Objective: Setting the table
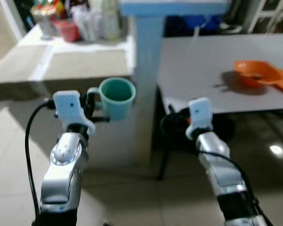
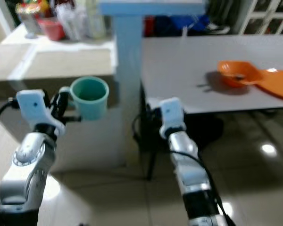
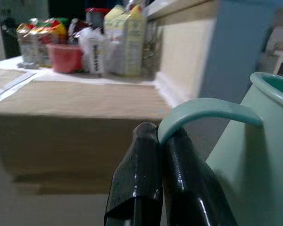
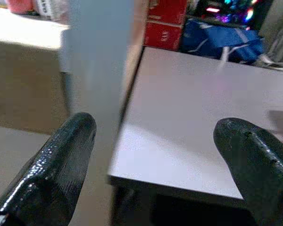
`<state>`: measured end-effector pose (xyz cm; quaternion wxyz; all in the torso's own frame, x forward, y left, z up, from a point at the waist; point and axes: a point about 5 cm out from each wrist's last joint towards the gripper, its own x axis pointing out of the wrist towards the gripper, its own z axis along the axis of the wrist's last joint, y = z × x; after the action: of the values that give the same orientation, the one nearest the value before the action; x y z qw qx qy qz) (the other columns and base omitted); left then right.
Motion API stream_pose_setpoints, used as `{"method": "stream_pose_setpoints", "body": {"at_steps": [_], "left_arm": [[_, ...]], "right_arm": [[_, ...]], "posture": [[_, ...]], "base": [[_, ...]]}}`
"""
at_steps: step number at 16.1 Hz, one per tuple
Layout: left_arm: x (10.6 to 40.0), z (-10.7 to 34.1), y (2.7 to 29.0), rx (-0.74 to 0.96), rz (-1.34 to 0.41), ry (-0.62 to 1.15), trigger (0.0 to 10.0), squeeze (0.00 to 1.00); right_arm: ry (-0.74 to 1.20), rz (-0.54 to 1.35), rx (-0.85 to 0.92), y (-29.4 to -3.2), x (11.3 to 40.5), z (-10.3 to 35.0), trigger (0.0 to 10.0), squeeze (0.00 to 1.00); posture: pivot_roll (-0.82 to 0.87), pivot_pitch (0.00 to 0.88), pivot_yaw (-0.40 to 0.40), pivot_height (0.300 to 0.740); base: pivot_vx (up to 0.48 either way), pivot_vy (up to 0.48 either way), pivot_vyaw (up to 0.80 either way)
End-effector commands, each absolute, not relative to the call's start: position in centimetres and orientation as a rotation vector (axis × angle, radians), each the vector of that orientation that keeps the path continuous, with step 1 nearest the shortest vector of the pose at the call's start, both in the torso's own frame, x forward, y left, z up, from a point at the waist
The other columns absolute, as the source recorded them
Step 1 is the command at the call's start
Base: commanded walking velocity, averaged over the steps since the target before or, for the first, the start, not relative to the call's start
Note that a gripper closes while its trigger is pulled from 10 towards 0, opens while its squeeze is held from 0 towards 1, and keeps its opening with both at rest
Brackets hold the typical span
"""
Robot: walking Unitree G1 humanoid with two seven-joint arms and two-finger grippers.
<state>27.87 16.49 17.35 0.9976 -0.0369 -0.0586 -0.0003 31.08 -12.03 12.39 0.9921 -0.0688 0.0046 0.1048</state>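
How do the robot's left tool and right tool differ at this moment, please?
The left tool has its black fingers pinched shut on the handle of the mint-green mug, carrying it off the floor; the right tool is spread open and empty. The left is near the beige counter; the right faces the grey table edge. Both are raised forward.

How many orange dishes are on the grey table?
2: an orange bowl on the far right part of the table, and an orange plate touching it, cut by the frame edge. Others may lie beyond.
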Motion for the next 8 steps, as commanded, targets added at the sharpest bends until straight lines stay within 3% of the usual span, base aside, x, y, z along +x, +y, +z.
{"method": "stream_pose_setpoints", "body": {"at_steps": [1,4,8], "left_arm": [[27.98,17.35,17.07,-0.058,0.029,-0.115,0.0,0.0],[28.09,17.31,17.06,-0.042,0.028,-0.11,0.0,0.0],[28.5,17.12,17.5,0.052,0.071,-0.091,0.0,0.0]], "right_arm": [[-0.01,0.229,-0.135,-11.36,31.11,12.79,10.0,0.0],[-0.009,0.234,-0.137,-11.28,31.09,12.78,10.0,0.0],[-0.011,0.237,-0.136,-11.19,31.02,12.78,10.0,0.0]], "posture": [[-0.1,0.0,0.046,0.74],[-0.11,0.0,0.048,0.74],[-0.11,0.004,0.054,0.74]], "base": [[0.259,-0.401,0.0],[0.258,-0.403,0.0],[0.073,-0.407,0.0]]}}
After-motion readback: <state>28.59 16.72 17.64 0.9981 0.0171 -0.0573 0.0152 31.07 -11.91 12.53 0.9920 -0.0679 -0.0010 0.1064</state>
